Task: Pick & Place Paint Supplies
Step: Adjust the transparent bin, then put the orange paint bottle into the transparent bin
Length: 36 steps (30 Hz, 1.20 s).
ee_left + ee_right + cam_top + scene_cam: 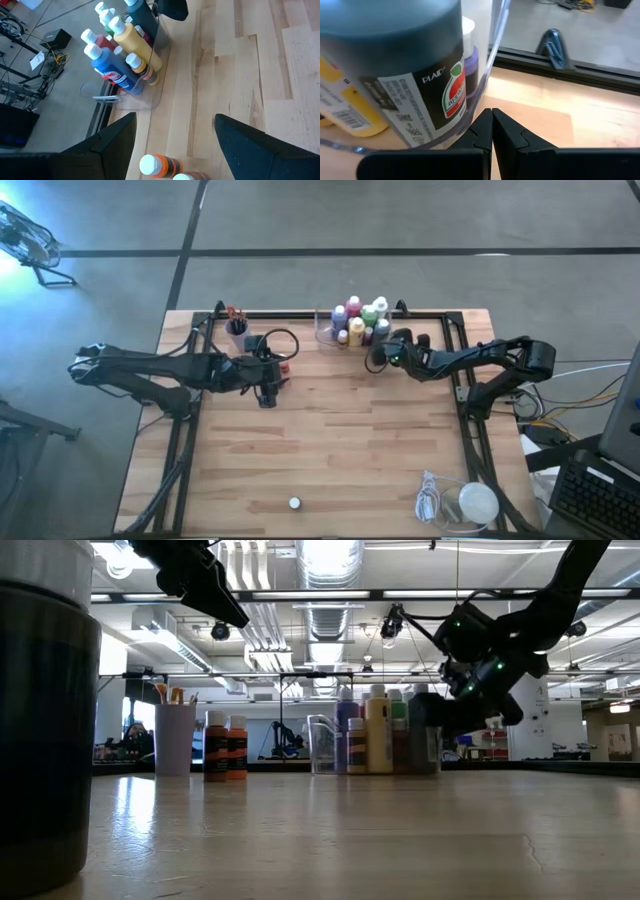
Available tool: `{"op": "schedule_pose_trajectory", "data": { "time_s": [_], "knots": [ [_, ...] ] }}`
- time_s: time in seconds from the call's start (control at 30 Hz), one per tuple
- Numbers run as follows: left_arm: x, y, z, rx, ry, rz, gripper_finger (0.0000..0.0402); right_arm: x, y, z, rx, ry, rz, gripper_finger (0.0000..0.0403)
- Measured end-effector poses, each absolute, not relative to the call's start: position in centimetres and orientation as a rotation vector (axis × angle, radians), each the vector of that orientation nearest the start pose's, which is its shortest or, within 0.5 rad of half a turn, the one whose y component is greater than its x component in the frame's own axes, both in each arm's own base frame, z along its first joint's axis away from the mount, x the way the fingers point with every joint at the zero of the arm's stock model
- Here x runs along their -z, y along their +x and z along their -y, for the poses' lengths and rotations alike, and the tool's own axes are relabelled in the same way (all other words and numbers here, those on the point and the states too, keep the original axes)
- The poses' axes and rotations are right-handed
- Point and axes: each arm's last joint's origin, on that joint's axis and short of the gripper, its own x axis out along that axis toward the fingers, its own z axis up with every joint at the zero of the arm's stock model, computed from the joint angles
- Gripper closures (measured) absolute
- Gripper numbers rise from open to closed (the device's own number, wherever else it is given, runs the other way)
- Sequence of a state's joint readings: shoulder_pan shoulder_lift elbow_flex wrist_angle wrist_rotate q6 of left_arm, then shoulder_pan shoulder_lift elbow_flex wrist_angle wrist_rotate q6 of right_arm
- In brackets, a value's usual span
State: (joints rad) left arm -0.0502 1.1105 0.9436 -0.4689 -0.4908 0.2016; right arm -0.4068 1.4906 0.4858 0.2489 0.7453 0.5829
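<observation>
We see the right gripper (377,358) clenched empty beside the tray (327,336) of paint bottles (358,320); the left gripper (268,395) hangs spread, holding nothing.

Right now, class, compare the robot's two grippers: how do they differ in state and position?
The left gripper is open, fingers spread wide; the right gripper is shut, fingertips pressed together. The left gripper hangs above two orange bottles near the purple cup; the right gripper sits beside the clear plastic tray of paint bottles. Neither holds anything.
</observation>
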Motion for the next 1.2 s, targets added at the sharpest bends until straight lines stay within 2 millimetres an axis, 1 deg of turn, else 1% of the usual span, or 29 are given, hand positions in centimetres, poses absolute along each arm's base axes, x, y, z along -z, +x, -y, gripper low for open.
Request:
{"op": "schedule_pose_trajectory", "data": {
  "time_s": [0.47,0.67,0.83,1.0,1.2],
  "knots": [
    [-30.3,23.0,-0.2,-0.362,0.364,-0.663,0.0129,-13.3,22.2,11.6,1.177,0.338,-0.463,0.0395],
    [-30.0,22.8,-0.2,-0.367,0.346,-0.69,0.0129,-13.0,21.4,11.1,1.354,0.264,-0.487,0.0395],
    [-29.9,22.6,-0.2,-0.369,0.338,-0.711,0.0129,-13.2,21.1,10.2,1.348,0.237,-0.529,0.0394],
    [-29.7,22.4,-0.2,-0.374,0.324,-0.743,0.0129,-14.3,21.2,8.6,1.286,0.218,-0.529,0.0394],
    [-30.6,21.9,-0.3,-0.427,0.217,-0.759,0.0129,-16.2,21.5,6.1,1.262,0.159,-0.522,0.0394]
  ]
}}
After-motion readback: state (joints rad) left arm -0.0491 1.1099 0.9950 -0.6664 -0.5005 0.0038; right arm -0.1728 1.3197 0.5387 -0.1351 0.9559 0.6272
